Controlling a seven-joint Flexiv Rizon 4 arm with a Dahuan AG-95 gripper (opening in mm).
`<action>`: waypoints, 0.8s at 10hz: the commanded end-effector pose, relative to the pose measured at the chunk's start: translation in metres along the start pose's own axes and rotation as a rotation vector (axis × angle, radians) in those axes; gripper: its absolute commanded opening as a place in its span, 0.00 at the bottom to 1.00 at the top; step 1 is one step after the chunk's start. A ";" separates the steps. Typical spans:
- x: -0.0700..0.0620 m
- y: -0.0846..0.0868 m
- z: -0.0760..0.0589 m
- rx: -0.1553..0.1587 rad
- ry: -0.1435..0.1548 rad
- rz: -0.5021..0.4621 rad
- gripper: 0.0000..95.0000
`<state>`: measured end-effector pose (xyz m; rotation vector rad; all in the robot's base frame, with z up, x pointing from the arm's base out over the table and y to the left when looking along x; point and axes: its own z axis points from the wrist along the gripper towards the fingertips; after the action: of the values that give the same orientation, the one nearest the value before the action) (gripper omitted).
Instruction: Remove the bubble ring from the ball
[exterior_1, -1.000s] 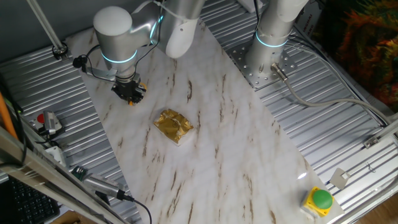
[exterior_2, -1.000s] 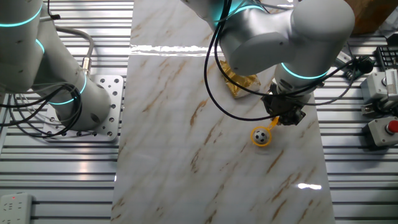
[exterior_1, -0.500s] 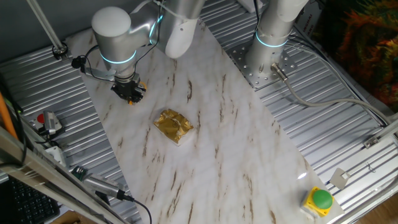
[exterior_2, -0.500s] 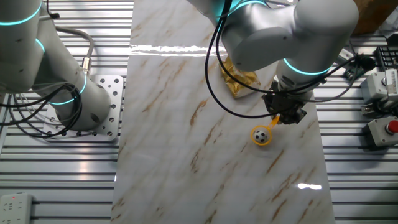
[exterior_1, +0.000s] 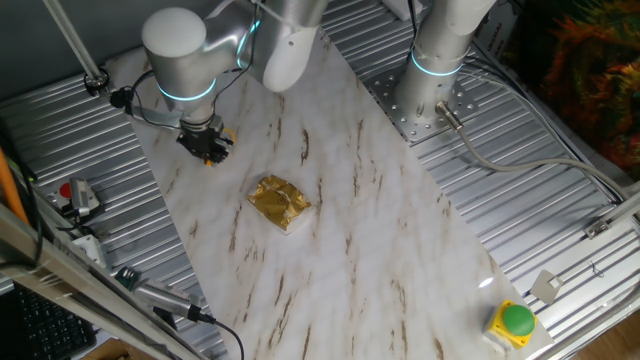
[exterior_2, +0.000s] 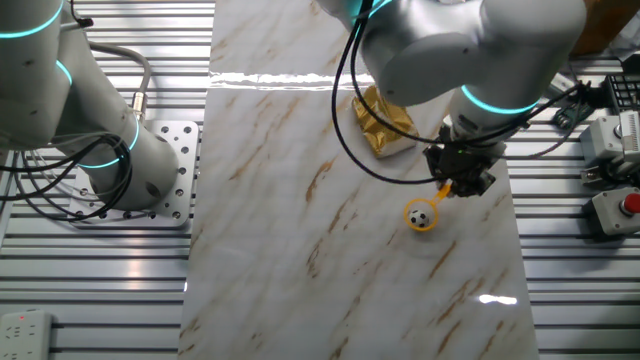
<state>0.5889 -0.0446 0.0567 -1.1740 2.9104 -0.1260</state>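
Orange-yellow plastic peeking out beside the dark gripper (exterior_1: 205, 146) in one fixed view, close to the far left corner of the marble worktop (exterior_1: 350, 240), well away from the crumpled gold foil packet (exterior_1: 279, 203) lying near the middle; too little showing here to tell the bubble ring (exterior_1: 216, 158) from the ball, the latter being hidden under the tool. Judging the step in hand as lifting the loop clear of the ball by its handle: raising straight up and slowly, keeping the loop level so its rim is not catching the ball and setting it rolling toward the near worktop edge, and only carrying sideways once the loop is riding above the ball's top. Seeing far more in the other fixed view: the bubble ring (exterior_2: 428, 212) raised just above the marble near the right-hand edge of the worktop (exterior_2: 270, 200), encircling the ball (exterior_2: 422, 217), with the short handle running up and right into the gripper (exterior_2: 462, 183). Appearing pinched on the handle's tip, though the fingers are too dark and small for certainty, so leaving the grip as not determinable. Sitting just beside the tool, the loop and ball lying toward the near edge from the fingertips, the foil packet (exterior_2: 383, 124) resting behind the wrist.
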 end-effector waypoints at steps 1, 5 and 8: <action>-0.006 0.007 -0.012 0.000 0.007 0.083 0.00; -0.021 0.021 -0.010 -0.028 -0.007 0.291 0.00; -0.030 0.031 -0.006 -0.074 -0.021 0.459 0.00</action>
<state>0.5893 -0.0074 0.0615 -0.6324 3.0706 -0.0445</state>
